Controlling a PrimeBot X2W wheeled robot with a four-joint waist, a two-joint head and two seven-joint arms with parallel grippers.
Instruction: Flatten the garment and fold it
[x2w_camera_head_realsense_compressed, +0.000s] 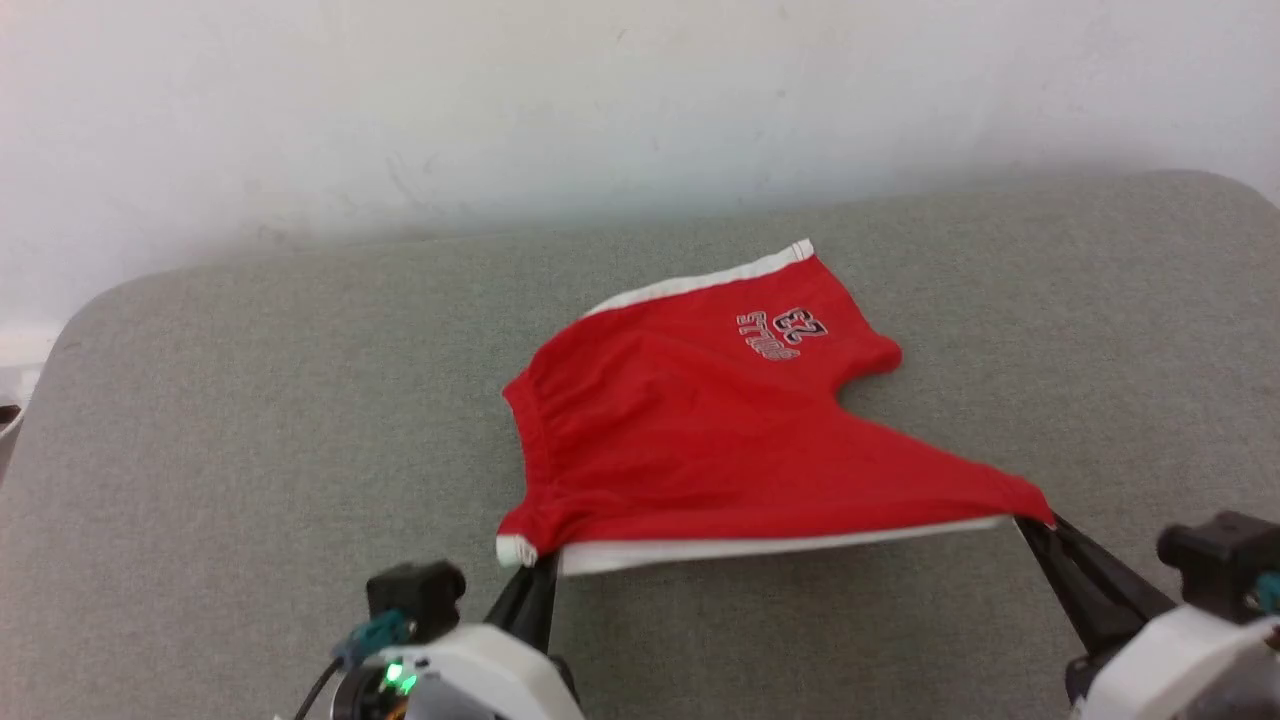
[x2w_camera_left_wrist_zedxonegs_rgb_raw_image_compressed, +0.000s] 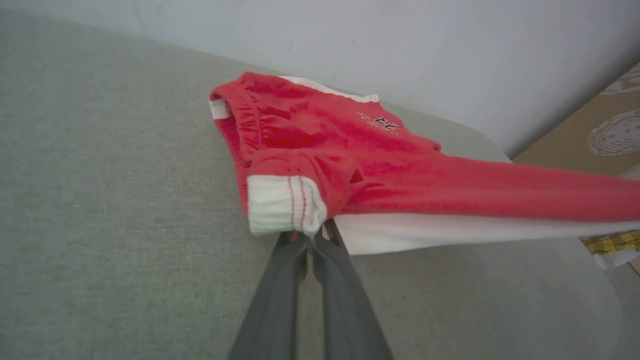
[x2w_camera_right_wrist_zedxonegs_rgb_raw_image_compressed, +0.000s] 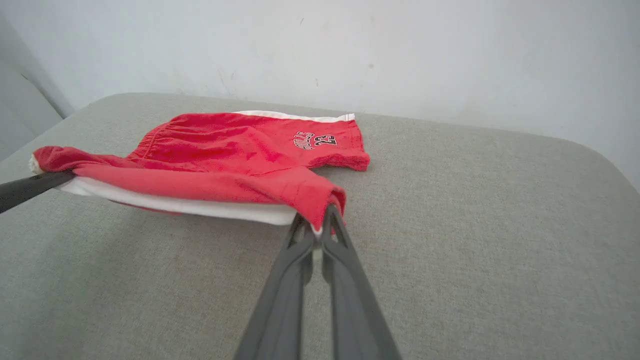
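The garment (x2w_camera_head_realsense_compressed: 700, 430), red shorts with white trim and a "23" print, lies on the grey cushion with its near edge lifted and stretched. My left gripper (x2w_camera_head_realsense_compressed: 545, 572) is shut on the near left corner by the white waistband (x2w_camera_left_wrist_zedxonegs_rgb_raw_image_compressed: 280, 205). At the near right corner my right gripper (x2w_camera_head_realsense_compressed: 1030, 525) is shut on the leg hem (x2w_camera_right_wrist_zedxonegs_rgb_raw_image_compressed: 320, 200). The white side stripe (x2w_camera_head_realsense_compressed: 780, 545) hangs taut between the two grippers. In the left wrist view the gripper (x2w_camera_left_wrist_zedxonegs_rgb_raw_image_compressed: 312, 237) pinches just under the band; in the right wrist view the gripper (x2w_camera_right_wrist_zedxonegs_rgb_raw_image_compressed: 317, 230) pinches the red hem.
A grey fabric surface (x2w_camera_head_realsense_compressed: 250, 420) spreads wide around the garment, rounded at its far corners. A pale wall (x2w_camera_head_realsense_compressed: 600, 100) rises behind it. In the left wrist view a brown patterned floor or rug (x2w_camera_left_wrist_zedxonegs_rgb_raw_image_compressed: 600, 130) and a yellow checked cloth (x2w_camera_left_wrist_zedxonegs_rgb_raw_image_compressed: 610, 244) lie past the cushion's edge.
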